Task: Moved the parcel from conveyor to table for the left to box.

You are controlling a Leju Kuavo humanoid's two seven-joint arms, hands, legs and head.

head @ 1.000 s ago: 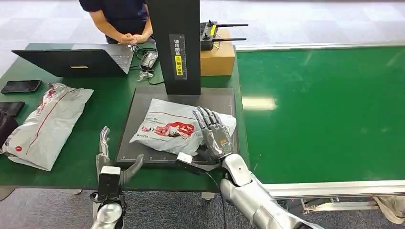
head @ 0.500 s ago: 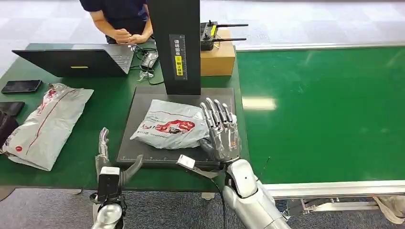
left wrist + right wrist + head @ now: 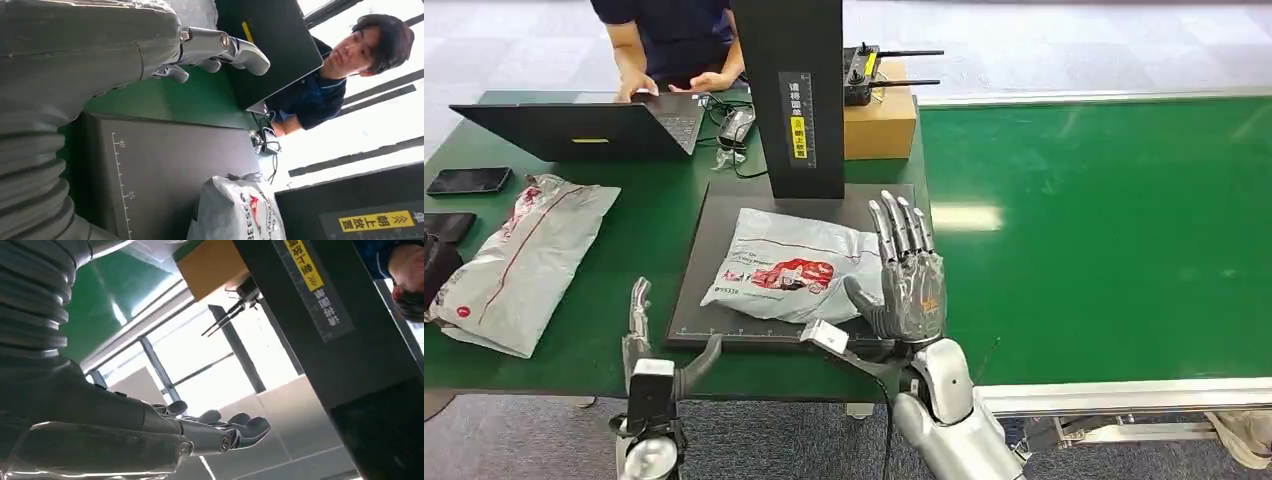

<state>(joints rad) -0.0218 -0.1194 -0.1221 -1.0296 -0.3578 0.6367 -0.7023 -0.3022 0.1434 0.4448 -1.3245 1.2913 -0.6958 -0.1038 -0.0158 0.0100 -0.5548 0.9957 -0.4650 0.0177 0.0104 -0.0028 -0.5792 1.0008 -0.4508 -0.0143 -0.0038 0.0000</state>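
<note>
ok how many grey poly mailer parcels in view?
2. One grey parcel lies on the dark scale platform beside the right hand; the other parcel lies on the table's left side.

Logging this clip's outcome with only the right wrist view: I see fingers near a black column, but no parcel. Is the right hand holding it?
Observer: No. In the head view the right hand is open, fingers spread, and the parcel lies flat on the dark platform beside it.
Operator: Where is the left hand?
Observer: The left hand hovers open at the near edge of the table, left of the platform, holding nothing.
</note>
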